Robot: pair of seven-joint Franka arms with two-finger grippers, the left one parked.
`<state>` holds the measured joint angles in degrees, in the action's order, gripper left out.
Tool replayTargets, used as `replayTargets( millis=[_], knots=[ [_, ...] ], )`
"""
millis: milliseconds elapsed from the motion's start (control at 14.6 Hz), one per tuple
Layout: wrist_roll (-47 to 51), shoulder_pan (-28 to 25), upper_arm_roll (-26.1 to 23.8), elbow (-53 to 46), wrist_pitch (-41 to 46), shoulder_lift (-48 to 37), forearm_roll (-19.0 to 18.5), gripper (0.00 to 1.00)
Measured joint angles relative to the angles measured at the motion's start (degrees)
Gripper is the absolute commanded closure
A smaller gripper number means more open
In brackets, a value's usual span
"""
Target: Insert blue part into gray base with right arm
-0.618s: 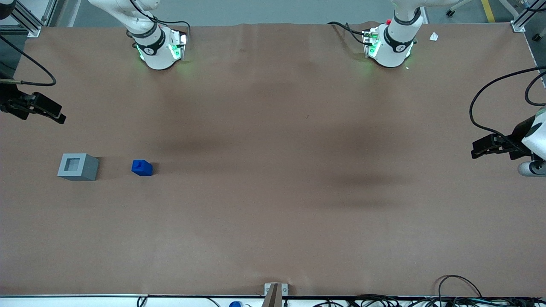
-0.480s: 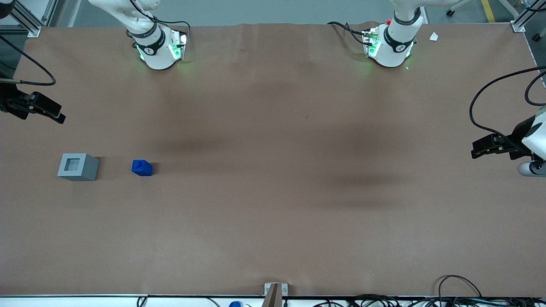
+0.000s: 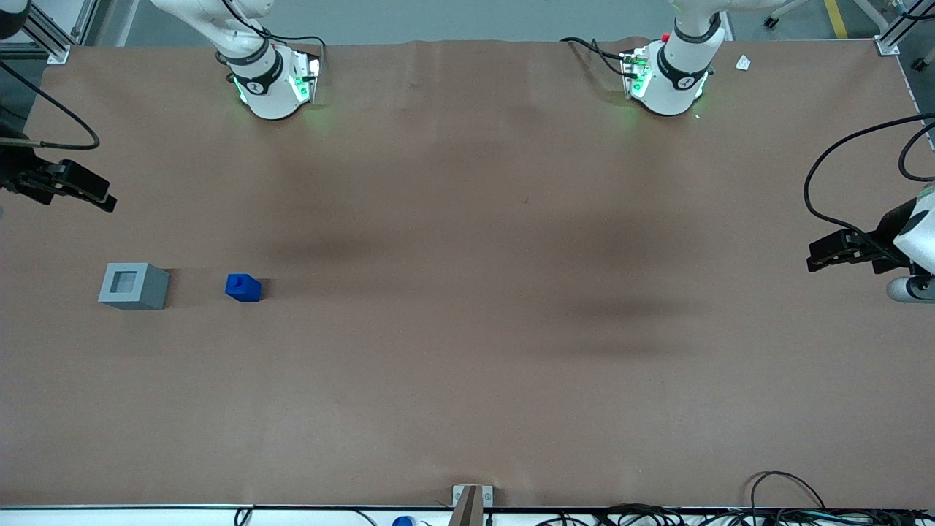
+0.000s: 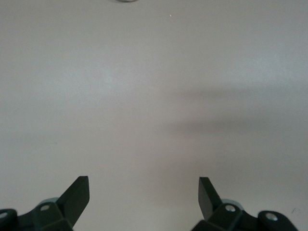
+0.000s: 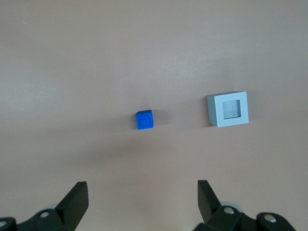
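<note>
The blue part (image 3: 243, 287) (image 5: 144, 120) lies on the brown table with its stub turned up. Beside it, nearer the working arm's end of the table, stands the gray base (image 3: 134, 286) (image 5: 229, 109), its square recess facing up and nothing in it. The two are apart, with a gap of bare table between them. My right gripper (image 3: 104, 201) (image 5: 143, 190) hangs at the working arm's end, farther from the front camera than the gray base and well above the table. It is open, with nothing between its fingers (image 5: 77, 195).
Two white arm bases (image 3: 270, 84) (image 3: 668, 80) stand on the table edge farthest from the front camera. Black cables (image 3: 789, 504) and a small bracket (image 3: 471, 500) sit along the nearest edge. A black cable (image 3: 66, 124) trails above the gripper.
My right gripper is still in about the same place. The blue part and the gray base have not moved.
</note>
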<state>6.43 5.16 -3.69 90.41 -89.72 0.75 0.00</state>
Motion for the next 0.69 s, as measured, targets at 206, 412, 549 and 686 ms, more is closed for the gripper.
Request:
replayTargets(
  millis=[206,412,549,686],
  knots=[
    [0.00,-0.01,-0.01,5.62,-4.79,0.96,0.00,0.00],
    [0.00,-0.01,-0.02,13.60,-14.43,1.94,0.00,0.00],
    [0.00,-0.01,-0.02,18.84,-20.68,2.70,0.00,0.00],
    [0.00,-0.01,-0.02,22.89,-25.90,3.73,0.00,0.00]
  ],
)
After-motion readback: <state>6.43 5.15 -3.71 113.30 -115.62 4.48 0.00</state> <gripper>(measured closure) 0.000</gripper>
